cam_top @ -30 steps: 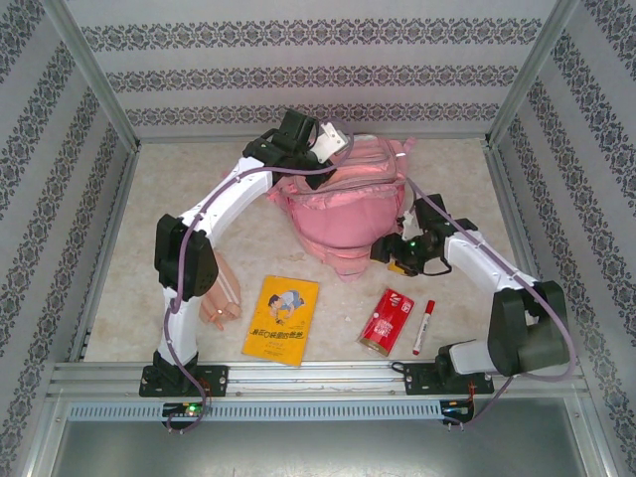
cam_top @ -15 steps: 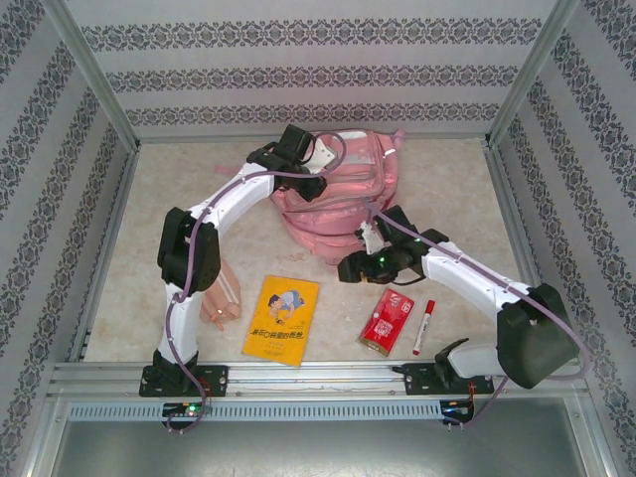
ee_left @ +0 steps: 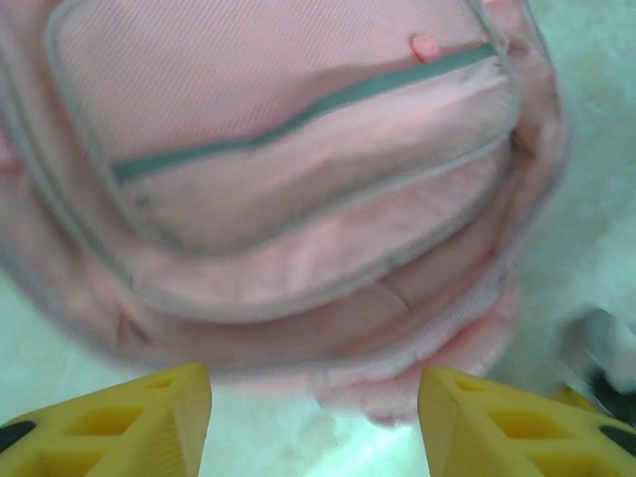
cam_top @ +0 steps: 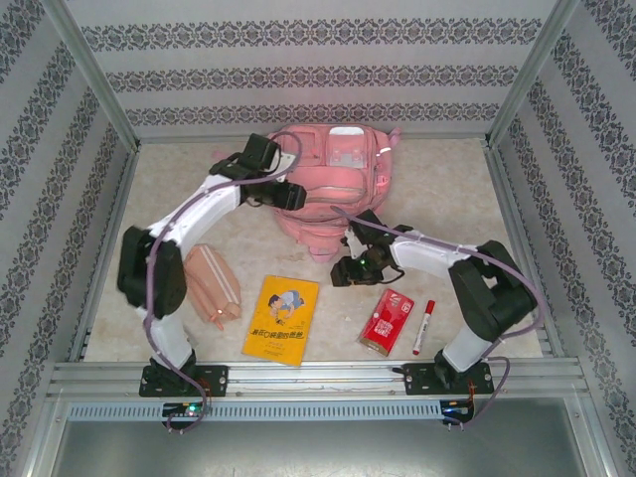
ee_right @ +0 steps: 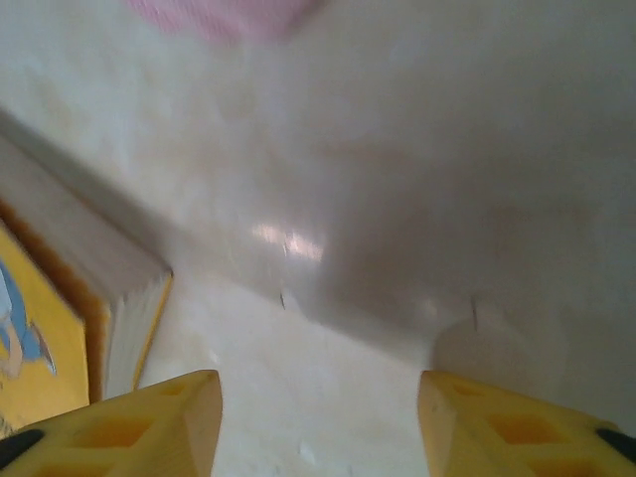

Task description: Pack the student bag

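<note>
Both sets of fingers (ee_left: 119,417) stand apart, empty. Left gripper (ee_left: 313,397) faces the bag (ee_left: 298,199) at the table's (cam_top: 447,189) far edge, just ahead; right gripper (ee_right: 318,407) hangs nearer the book (ee_right: 40,338).

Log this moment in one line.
left gripper: open, empty, facing student bag | right gripper: open, empty, over table near yellow book | red pack, marker: on table

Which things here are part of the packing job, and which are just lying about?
Job in hand:
- large soft pink fabric backpack

Lying loose on the table, none gripped, probably waiting to go in:
- yellow paperback book
- peach fabric pouch
- red rectangular pack
- red and white marker pen
</note>
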Robot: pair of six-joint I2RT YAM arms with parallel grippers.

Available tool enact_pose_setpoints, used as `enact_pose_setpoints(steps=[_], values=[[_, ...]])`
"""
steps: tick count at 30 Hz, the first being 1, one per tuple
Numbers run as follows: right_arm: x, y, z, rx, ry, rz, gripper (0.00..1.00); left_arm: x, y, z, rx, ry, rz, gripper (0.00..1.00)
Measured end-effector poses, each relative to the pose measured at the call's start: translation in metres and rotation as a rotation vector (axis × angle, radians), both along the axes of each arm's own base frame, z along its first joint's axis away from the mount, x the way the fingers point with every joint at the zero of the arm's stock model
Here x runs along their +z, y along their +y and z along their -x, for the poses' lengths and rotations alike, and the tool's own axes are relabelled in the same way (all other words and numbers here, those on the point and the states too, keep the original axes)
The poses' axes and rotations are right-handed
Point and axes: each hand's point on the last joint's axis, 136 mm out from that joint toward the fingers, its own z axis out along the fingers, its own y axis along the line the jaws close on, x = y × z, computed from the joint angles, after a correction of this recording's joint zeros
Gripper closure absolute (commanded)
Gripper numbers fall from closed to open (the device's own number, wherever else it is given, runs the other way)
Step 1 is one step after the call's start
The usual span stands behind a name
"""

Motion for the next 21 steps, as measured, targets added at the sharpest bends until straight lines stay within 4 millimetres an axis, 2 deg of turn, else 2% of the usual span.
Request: enact_pose_setpoints(steps=[3,5,11,14,17,21], values=[[0.004,0.014,-0.027,-0.006,-0.056,-0.019,0.49,0.010,0.014,0.037,0.077,0.051,0.056,0.39],[0.007,0.021,-0.042,-0.015,-0.090,-0.024,0.49,0.001,0.020,0.062,0.116,0.127,0.078,0.38],[0.003,0.027,-0.085,-0.067,-0.171,0.009,0.52,-0.071,0.037,0.141,0.217,0.488,0.059,0.38],[-0.004,0.021,-0.104,-0.117,-0.180,0.036,0.52,-0.090,0.048,0.171,0.252,0.599,0.017,0.37],[-0.002,0.011,-0.123,-0.183,-0.179,0.033,0.49,-0.087,0.051,0.181,0.264,0.616,0.021,0.36],[0.001,0.001,-0.128,-0.228,-0.151,0.024,0.45,-0.077,0.049,0.185,0.265,0.608,0.056,0.36]])
